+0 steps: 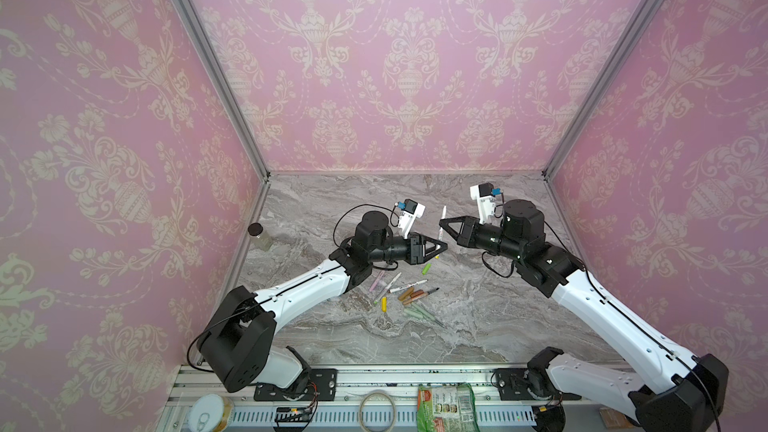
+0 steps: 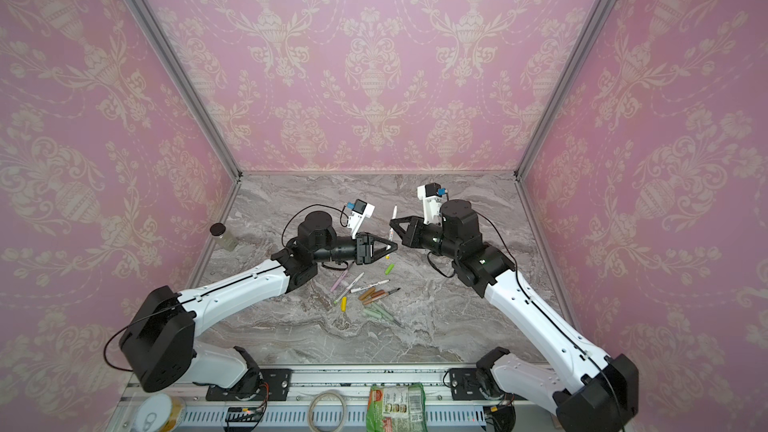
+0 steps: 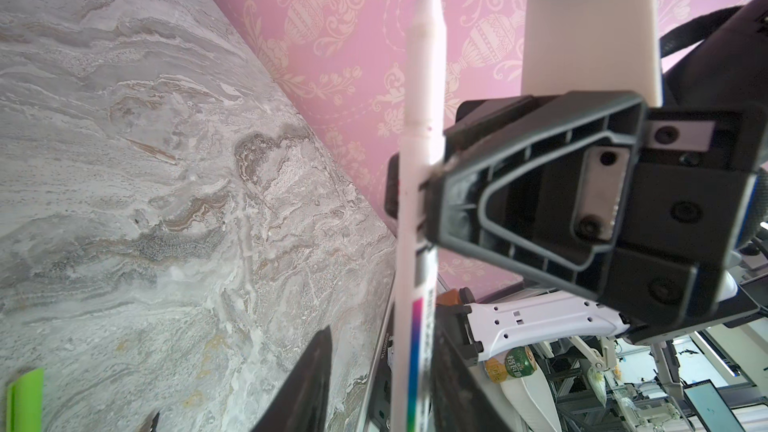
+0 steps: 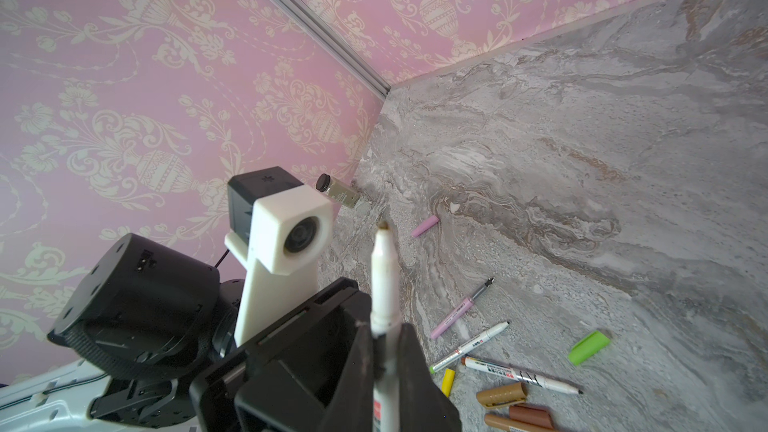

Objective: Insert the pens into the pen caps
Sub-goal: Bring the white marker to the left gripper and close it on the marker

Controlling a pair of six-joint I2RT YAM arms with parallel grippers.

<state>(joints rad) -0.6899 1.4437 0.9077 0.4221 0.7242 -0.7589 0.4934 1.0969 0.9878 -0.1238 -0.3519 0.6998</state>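
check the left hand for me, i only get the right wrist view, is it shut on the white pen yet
observer: Not quite. The left wrist view shows one finger of the left hand standing clear of the white pen.
operator: where on the pen is it
observer: Beyond the right hand from the tip, by the pen's yellow end, seen in both top views.
operator: any pieces i can't see
observer: Pale green pieces lie just nearer the robot's base than the brown caps.
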